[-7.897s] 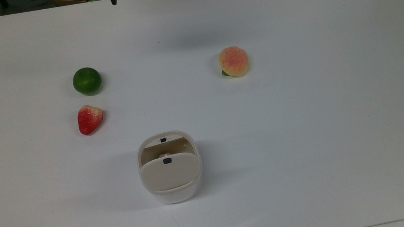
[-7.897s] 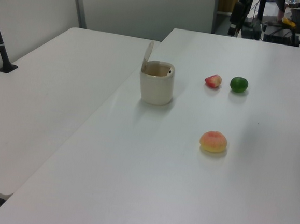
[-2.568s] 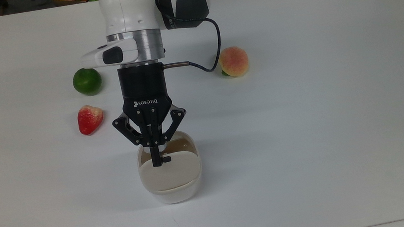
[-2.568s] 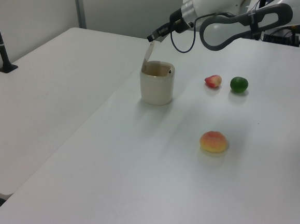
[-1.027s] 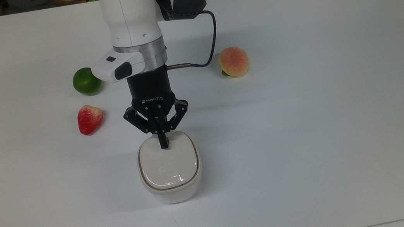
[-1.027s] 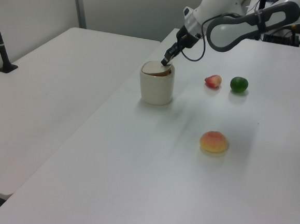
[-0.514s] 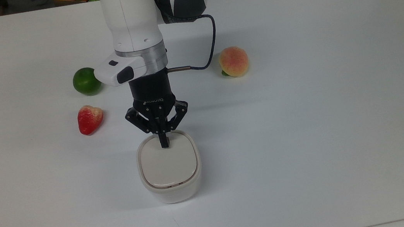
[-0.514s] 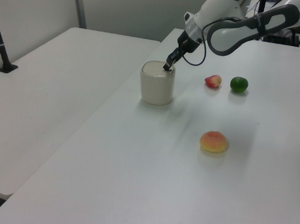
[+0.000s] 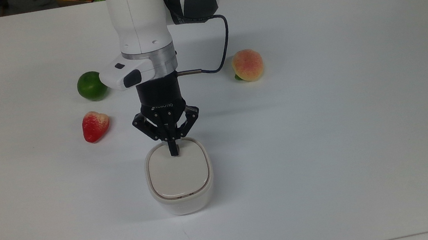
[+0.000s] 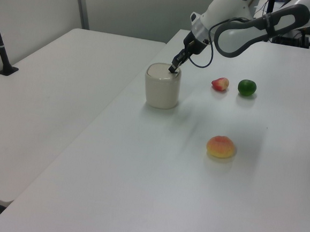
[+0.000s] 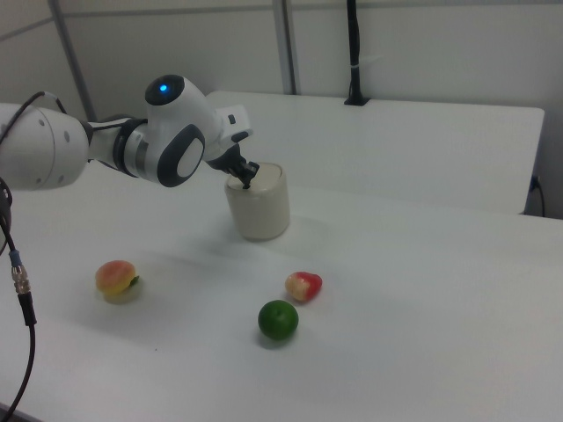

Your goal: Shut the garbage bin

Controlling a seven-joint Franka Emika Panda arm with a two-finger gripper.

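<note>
The garbage bin [image 9: 183,198] [image 10: 161,92] [image 11: 261,209] is a small white rounded-square tub on the white table, near the top view's lower middle. Its beige lid [image 9: 179,173] lies flat on the rim, closed. My gripper [image 9: 174,153] [image 10: 173,70] [image 11: 247,184] is shut with nothing held, and its joined fingertips press on the lid's edge at the side towards the top view's top. The black latch is hidden under the fingertips.
A red strawberry [image 9: 95,125] and a green lime [image 9: 92,86] lie towards the top view's left of the arm. A peach [image 9: 247,65] lies at the top view's right. A second white table [image 10: 48,102] adjoins at the left view's left.
Over the last seconds the gripper pushed the upright lid down flat onto the bin. In the last half second nothing visibly moved.
</note>
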